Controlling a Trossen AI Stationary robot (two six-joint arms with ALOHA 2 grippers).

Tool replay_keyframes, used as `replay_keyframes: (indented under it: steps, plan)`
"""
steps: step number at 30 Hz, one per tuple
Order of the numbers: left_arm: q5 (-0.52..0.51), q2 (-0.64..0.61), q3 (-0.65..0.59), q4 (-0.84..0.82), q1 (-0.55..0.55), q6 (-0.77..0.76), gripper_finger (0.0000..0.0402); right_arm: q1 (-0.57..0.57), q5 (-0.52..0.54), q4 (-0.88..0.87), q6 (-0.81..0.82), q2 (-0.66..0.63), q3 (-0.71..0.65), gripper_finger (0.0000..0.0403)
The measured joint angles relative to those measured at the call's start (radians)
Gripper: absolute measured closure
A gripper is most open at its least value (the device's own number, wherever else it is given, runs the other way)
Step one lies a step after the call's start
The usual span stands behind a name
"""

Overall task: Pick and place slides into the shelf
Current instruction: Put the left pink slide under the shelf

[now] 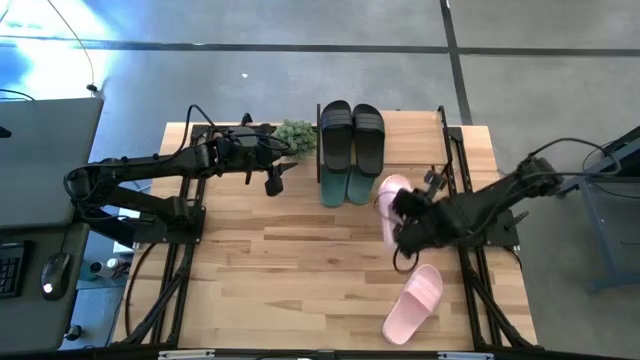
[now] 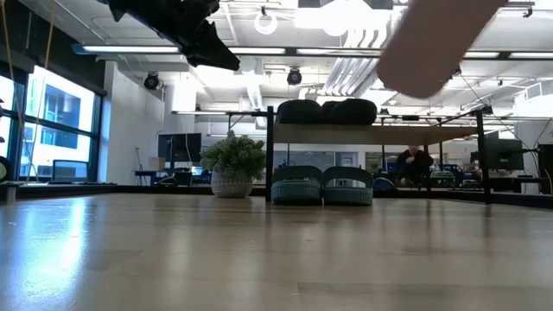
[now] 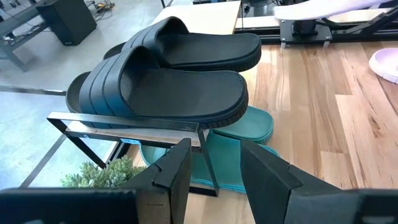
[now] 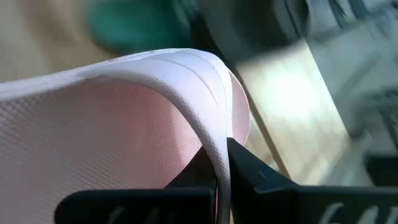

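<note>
The shelf [image 1: 412,140] stands at the table's far side, right of centre. A black pair of slides [image 1: 351,135] lies on its plank, and a teal pair [image 1: 345,186] stands on the table under it. My right gripper [image 1: 407,222] is shut on one pale pink slide [image 1: 390,193], held up in the air in front of the shelf's right half. That slide shows blurred at the top of the low view [image 2: 432,39]. The other pink slide [image 1: 414,300] lies on its sole near the table's front right. My left gripper [image 3: 214,171] hovers open and empty left of the shelf. My right gripper pinches the pink slide's wide strap at its edge [image 4: 217,152] between its two fingers. One finger [image 4: 198,173] is on the strap's inner side and the other [image 4: 252,171] on its outer side. The slide is lifted clear of the table.
A small green potted plant [image 1: 295,137] stands just left of the shelf, close under my left arm. Bare wood lies across the middle and near left of the table [image 1: 280,280]. The arms' black frames run along both table sides.
</note>
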Motion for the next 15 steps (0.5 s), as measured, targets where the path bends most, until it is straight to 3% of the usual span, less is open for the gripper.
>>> replay_keyframes:
  steps: [3, 8, 12, 15]
  plan:
    - [0.000, 0.000, 0.000, 0.000, 0.000, 0.000, 0.0279, -0.044, -0.010, -0.002, 0.053, -0.025, -0.182, 0.0403]
    - [0.000, 0.000, 0.000, 0.000, 0.000, 0.000, 0.0279, -0.011, -0.018, 0.161, 0.104, 0.019, -0.485, 0.0403]
    - [0.000, 0.000, 0.000, 0.000, 0.000, 0.000, 0.0279, 0.000, 0.049, 0.187, 0.210, 0.021, -0.596, 0.0403]
    - [0.000, 0.000, 0.000, 0.000, 0.000, 0.000, 0.0279, -0.015, 0.044, 0.238, 0.171, 0.020, -0.638, 0.0403]
